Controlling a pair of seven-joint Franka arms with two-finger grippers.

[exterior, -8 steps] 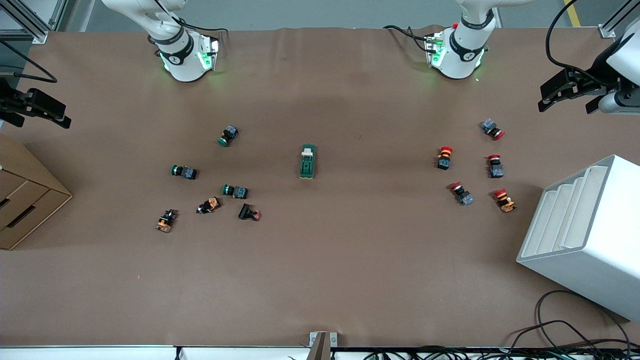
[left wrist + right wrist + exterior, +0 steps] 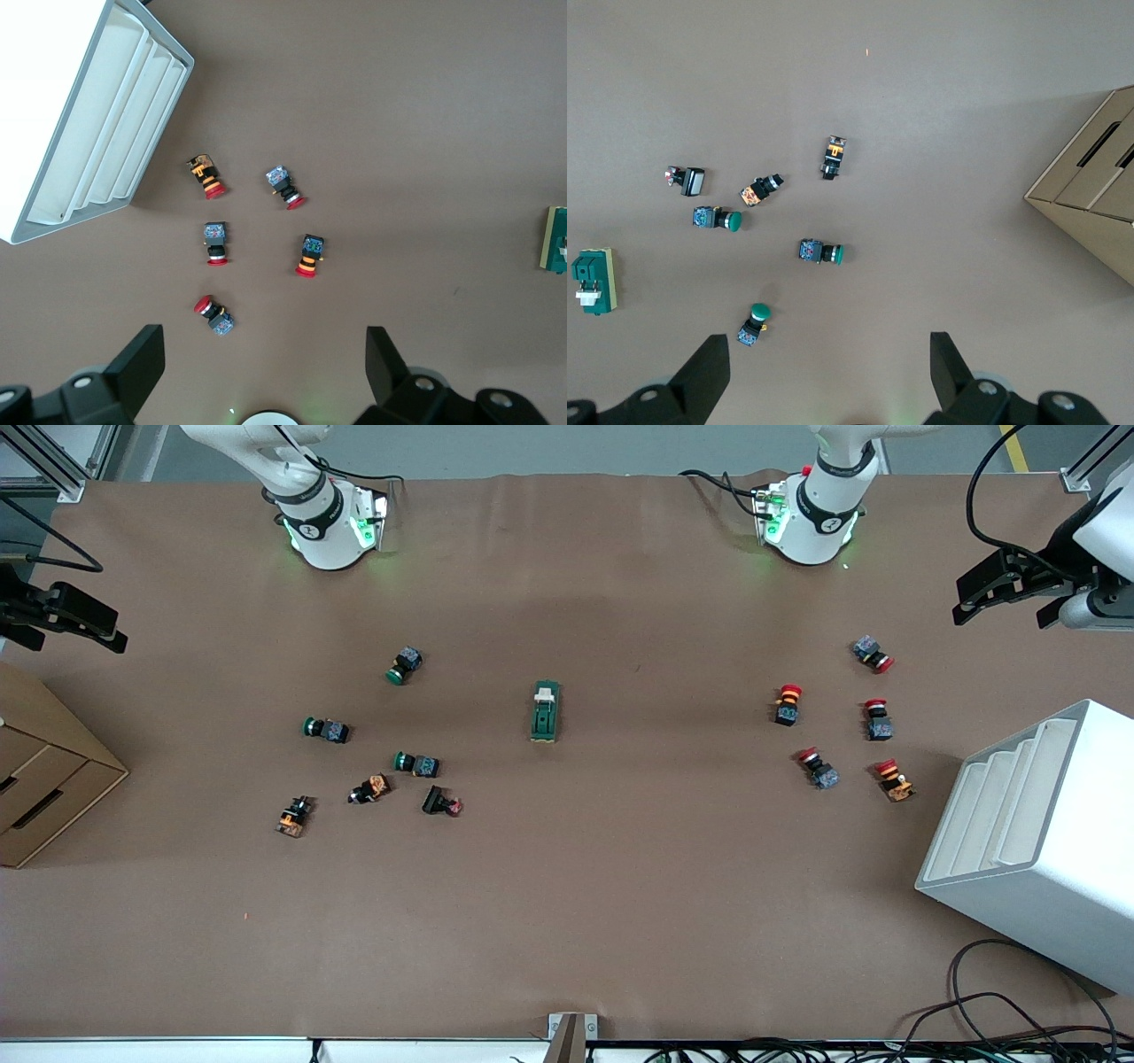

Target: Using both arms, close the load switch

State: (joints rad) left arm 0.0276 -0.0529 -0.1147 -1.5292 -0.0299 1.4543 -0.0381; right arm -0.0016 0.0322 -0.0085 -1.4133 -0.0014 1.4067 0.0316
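Note:
The load switch [image 2: 545, 711], a dark green block with a cream-white handle piece at the end toward the robots' bases, lies flat at the middle of the table. It also shows in the right wrist view [image 2: 594, 281] and at the edge of the left wrist view [image 2: 556, 239]. My left gripper [image 2: 998, 613] hangs open and empty in the air over the left arm's end of the table, its fingers [image 2: 142, 363] wide apart. My right gripper [image 2: 78, 636] hangs open and empty over the right arm's end, its fingers [image 2: 707, 365] wide apart. Both are well away from the switch.
Several green and black push buttons [image 2: 404, 664] lie scattered toward the right arm's end, and several red-capped ones [image 2: 787, 704] toward the left arm's end. A white slotted bin [image 2: 1036, 841] stands at the left arm's end. A cardboard box [image 2: 44, 779] stands at the right arm's end.
Both grippers have shifted only very slightly. Nothing on the table has moved.

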